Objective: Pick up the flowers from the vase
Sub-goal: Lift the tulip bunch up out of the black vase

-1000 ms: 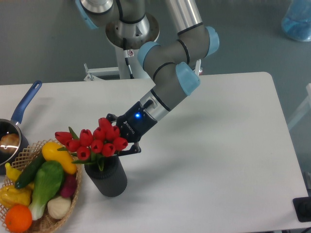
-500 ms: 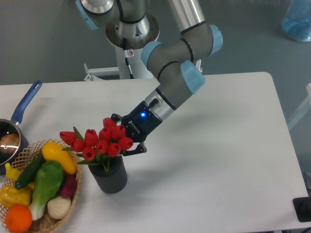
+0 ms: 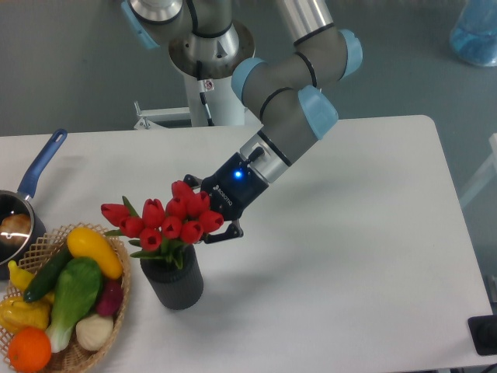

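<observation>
Fixed camera, single view.

Item: the gripper (image 3: pixel 203 216), on the angled wrist of the arm (image 3: pixel 289 116), blue status light lit. It sits at the right edge of the bloom cluster, one dark fingertip (image 3: pixel 225 232) showing just below the rightmost blooms. The fingers appear drawn in on the bunch, but the contact itself sits behind the blooms, so a firm hold is judged, not seen.

Item: the flowers (image 3: pixel 167 221), red tulips with green leaves, heads leaning left and spread above the rim. Their lower part is in the mouth of the vase; the stems are hidden by leaves and rim.

Item: the vase (image 3: pixel 174 284), dark, ribbed, cylindrical, upright on the table (image 3: pixel 349 256), just right of the basket.

Item: the basket (image 3: pixel 93 346), wicker, holding vegetables and an orange, partly cut off at the left and bottom edges.

Item: the saucepan (image 3: pixel 23 210), blue handle, body cut off at the left edge.

Step in hand, as judged: the extraction, with the bunch gripped near its heads and not yet clear of the vase. The next move calls for a straight rise along the vase's axis until the stems leave the rim, without dragging the vase over.

Not determinable: how much stem is inside the vase, whether any string ties the bunch, and where the second finger lies.
</observation>
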### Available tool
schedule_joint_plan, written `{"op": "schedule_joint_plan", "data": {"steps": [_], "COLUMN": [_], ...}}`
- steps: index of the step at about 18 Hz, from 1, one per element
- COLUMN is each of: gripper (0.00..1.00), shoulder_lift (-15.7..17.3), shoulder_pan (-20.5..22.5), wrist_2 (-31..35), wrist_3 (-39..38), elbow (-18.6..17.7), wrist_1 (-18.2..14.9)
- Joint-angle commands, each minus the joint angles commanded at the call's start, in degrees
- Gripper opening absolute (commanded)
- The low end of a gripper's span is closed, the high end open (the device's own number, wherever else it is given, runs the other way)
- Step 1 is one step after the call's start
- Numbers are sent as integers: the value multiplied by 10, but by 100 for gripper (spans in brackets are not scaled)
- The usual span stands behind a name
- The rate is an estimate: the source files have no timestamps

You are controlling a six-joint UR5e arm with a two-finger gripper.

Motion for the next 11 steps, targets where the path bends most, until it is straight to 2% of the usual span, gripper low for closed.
{"op": "schedule_joint_plan", "data": {"steps": [4,11], "gripper": [25,25], "shoulder_lift": [9,26], "shoulder_pan": [-4,-4], "wrist_2": [0,-1], "wrist_3": [-43,-65], "elbow": [17,22], "wrist_1": [0,-1]}}
